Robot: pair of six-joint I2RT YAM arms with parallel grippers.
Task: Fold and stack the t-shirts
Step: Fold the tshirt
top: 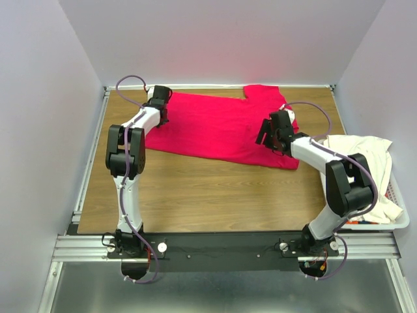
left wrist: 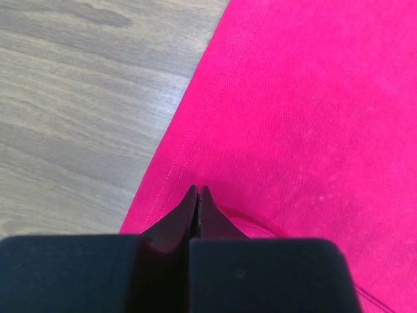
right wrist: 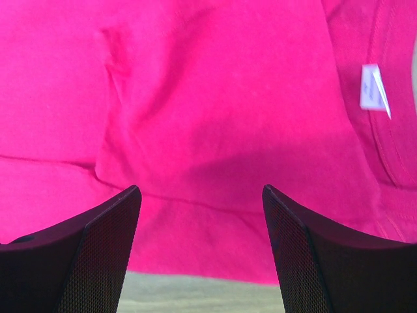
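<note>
A wood-grain table [top: 195, 189] fills a plain booth, closed in by pale, bare walls [top: 221, 39] on three sides, with a metal rail [top: 221, 244] along its near edge. Two arms are bolted to that rail, the left arm [top: 127, 153] and the right arm [top: 348, 182], and both reach toward the one red t-shirt [top: 221, 127]. This shirt lies spread mostly flat across the far half of the table, its hem to the left and its collar end to the right. There are two shirts in all. The second, a cream t-shirt [top: 365, 163], lies crumpled to the right of the red t-shirt, heaped over the single white slatted basket [top: 397, 218] at the table's right edge. The left gripper [top: 158, 98] sits about midway along the left edge of the red t-shirt. In the left wrist view its fingers [left wrist: 186, 215] are clenched tight together just inside the stitched hem, pinching the cloth, and a small ridge of fabric rises beside them. The right gripper [top: 266, 134] is over the right side of the red t-shirt. In the right wrist view its fingers [right wrist: 104, 254] stand wide apart and grasp nothing, with creased red cloth beneath them and a strip of table at the near edge. One small white label [right wrist: 373, 88] shows inside the collar of the red t-shirt.
</note>
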